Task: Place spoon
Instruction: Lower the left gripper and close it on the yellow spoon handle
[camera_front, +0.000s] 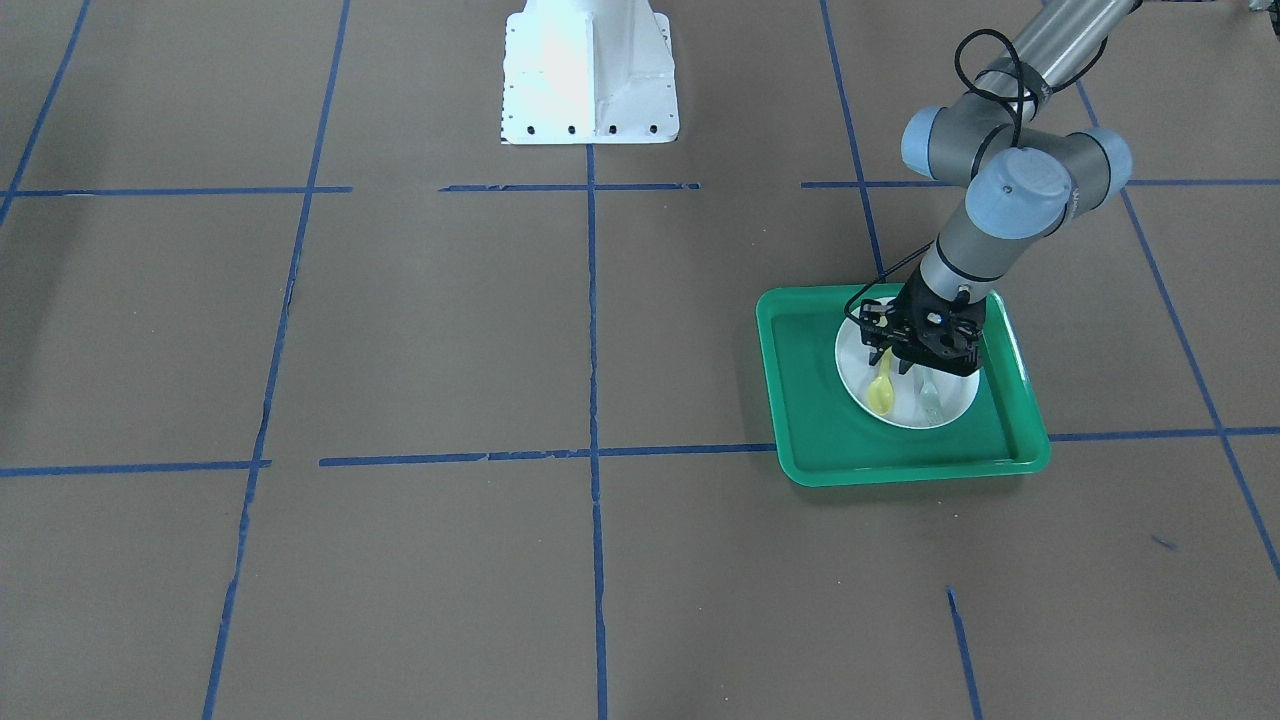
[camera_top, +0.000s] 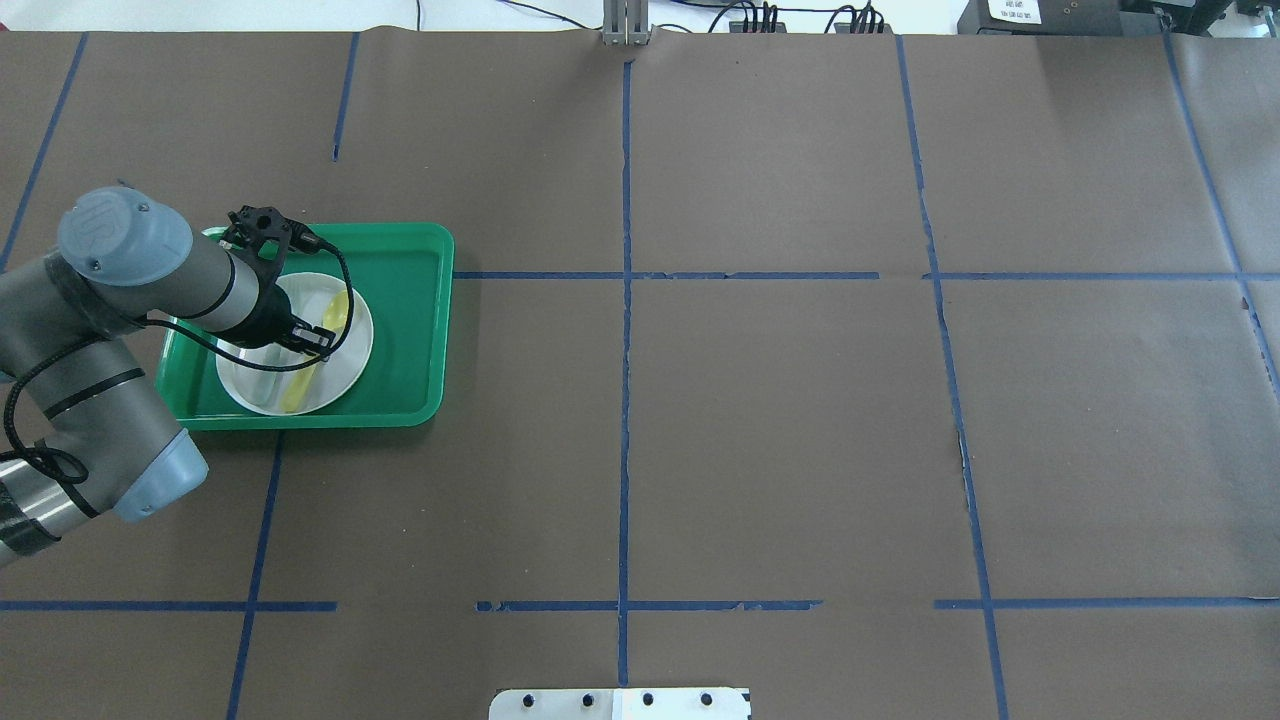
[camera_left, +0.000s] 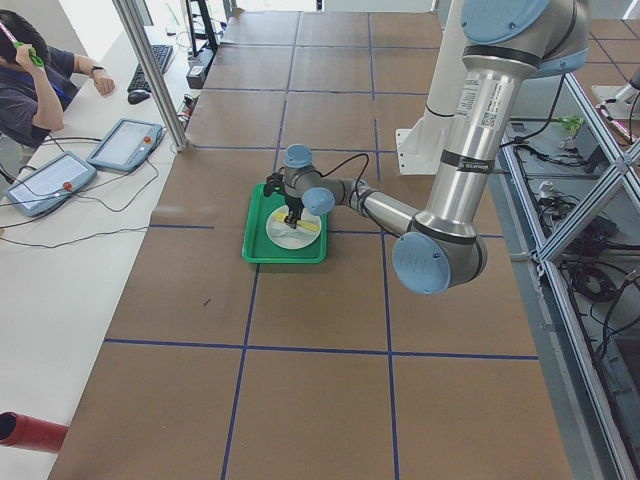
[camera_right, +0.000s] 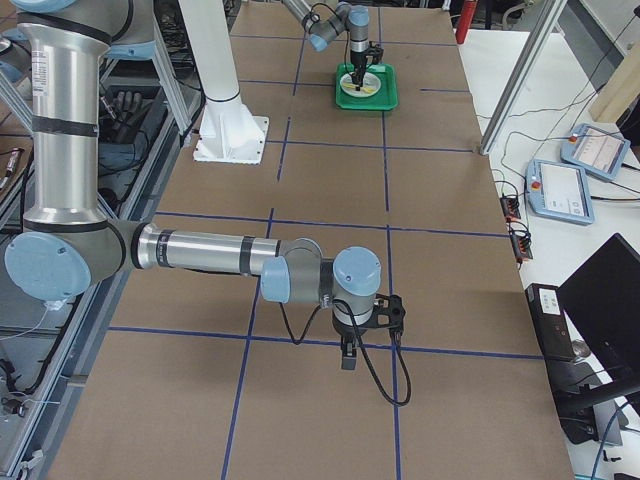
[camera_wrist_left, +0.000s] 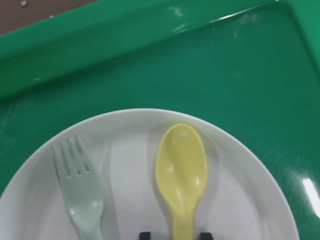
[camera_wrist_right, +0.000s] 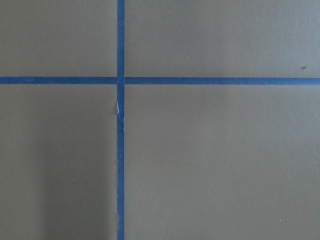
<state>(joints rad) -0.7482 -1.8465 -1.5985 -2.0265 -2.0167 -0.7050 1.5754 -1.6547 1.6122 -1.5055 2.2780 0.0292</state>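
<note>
Exterior front-facing: the left gripper (camera_front: 893, 362) hung over a round white plate (camera_front: 855, 372) in a green plastic tray (camera_front: 800, 400). Left wrist: the small pale-yellow plastic spoon (camera_wrist_left: 181, 170) lay on the plate, with the fingertips (camera_wrist_left: 145, 234) slightly parted astride its handle, gripping nothing. Exterior right: the right gripper (camera_right: 347, 355) showed, but how far it was parted could not be told.

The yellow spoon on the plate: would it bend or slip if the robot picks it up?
It probably stays stiff: the spoon looks like thick moulded plastic. It likely feels very light, being smaller than the plate. It may slide easily, since spoon and plate both look smooth and glossy.
</note>
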